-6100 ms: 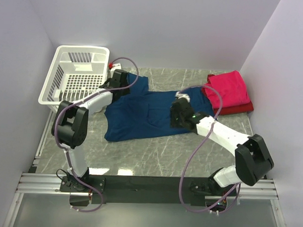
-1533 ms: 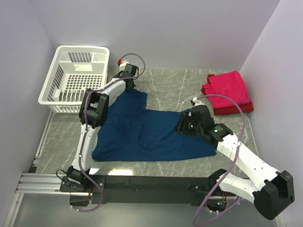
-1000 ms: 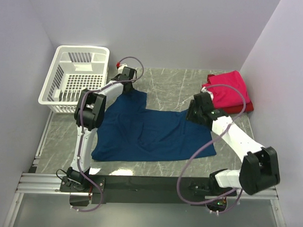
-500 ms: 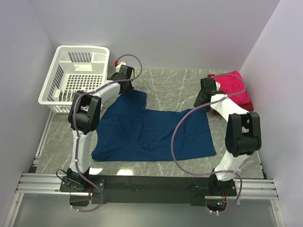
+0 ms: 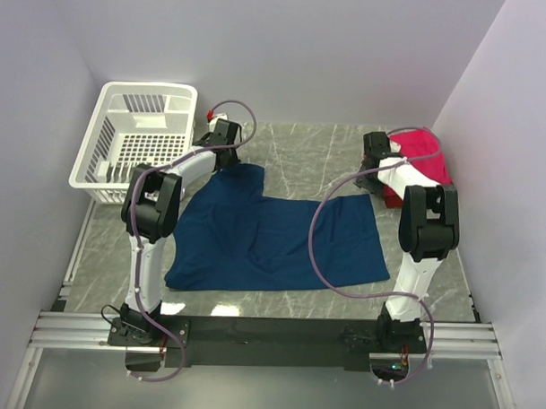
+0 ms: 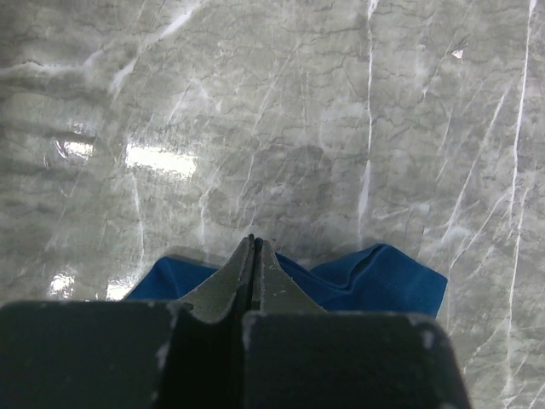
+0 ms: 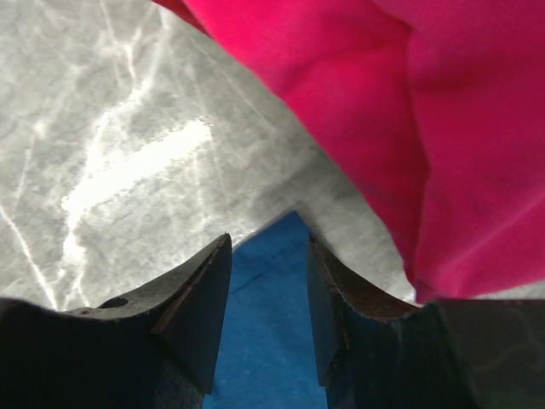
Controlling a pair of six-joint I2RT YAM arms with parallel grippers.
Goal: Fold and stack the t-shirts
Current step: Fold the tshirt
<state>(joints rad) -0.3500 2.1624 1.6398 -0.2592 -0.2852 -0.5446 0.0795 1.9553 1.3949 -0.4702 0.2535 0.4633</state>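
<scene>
Three t-shirts, all on the grey marbled counter [image 5: 302, 152].

1. Navy blue t-shirt [image 5: 272, 236]: spread open and mostly flat at the middle of the counter, plain side up, a few soft creases across it. One narrower part reaches toward the far left; the broad part lies toward the near edge.
2. Pinkish-red t-shirt [image 5: 423, 147]: folded, at the far right of the counter, just beyond the navy shirt's far right corner.
3. Darker red t-shirt [image 5: 391, 200]: folded, under the pinkish-red one, only an edge showing.

Left end effector [image 6: 254, 243]: fingers pressed together, pinching the navy shirt's hem. It hangs low at the edge of the navy shirt's far left part; a navy hem shows beneath the fingers in the wrist view.

Right end effector [image 7: 268, 243]: fingers apart at a middling gap, gripping nothing. It sits over the navy shirt's far right corner, which shows in the gap below; the pinkish-red cloth fills the view just ahead and to the right.

One white slotted plastic basket [image 5: 136, 141]: far left corner, well apart from the red shirts, near the left arm.
</scene>
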